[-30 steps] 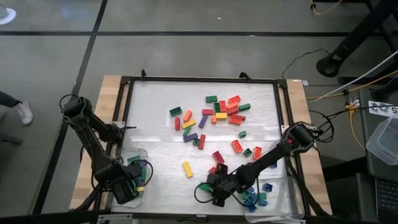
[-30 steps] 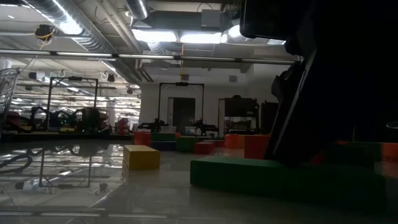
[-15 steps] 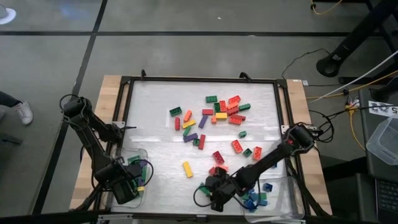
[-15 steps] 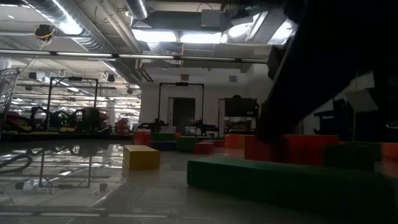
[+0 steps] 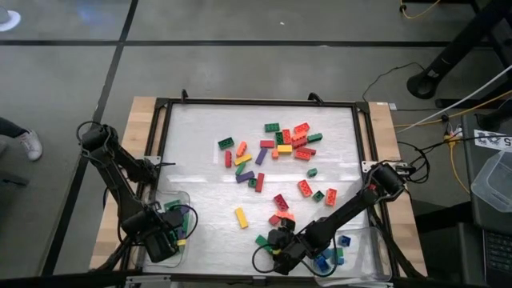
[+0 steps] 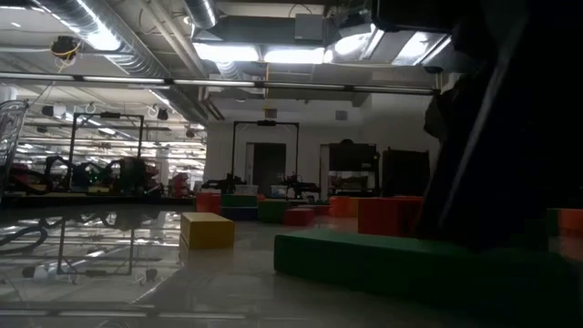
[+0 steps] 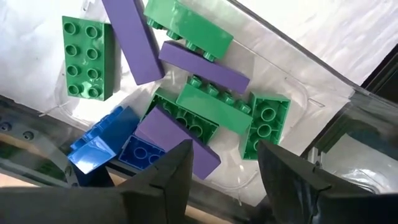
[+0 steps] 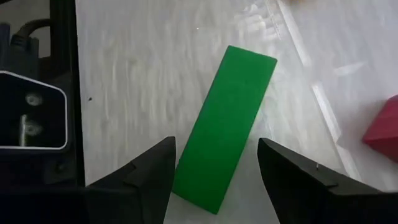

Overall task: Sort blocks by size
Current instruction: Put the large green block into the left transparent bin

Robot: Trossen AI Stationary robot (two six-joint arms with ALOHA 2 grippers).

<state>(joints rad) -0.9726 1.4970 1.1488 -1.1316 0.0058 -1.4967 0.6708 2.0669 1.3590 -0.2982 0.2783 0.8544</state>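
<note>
The long green brick (image 8: 225,127) lies flat on the table's near edge, near the middle, its long axis running diagonally. The right arm stretches low across the table, and the right gripper (image 8: 214,171) hangs over the brick, fingers open on both sides, not gripping. The left gripper (image 7: 224,168) stands open above the near-left tray (image 7: 298,93) of green, purple and blue bricks.

No text, label, brand, number or sign can be read in any view. A white tag (image 5: 492,141) lies off the bench's right edge, well away from both grippers, and bears dark marks too small to make out. The blocks and trays carry no lettering.
</note>
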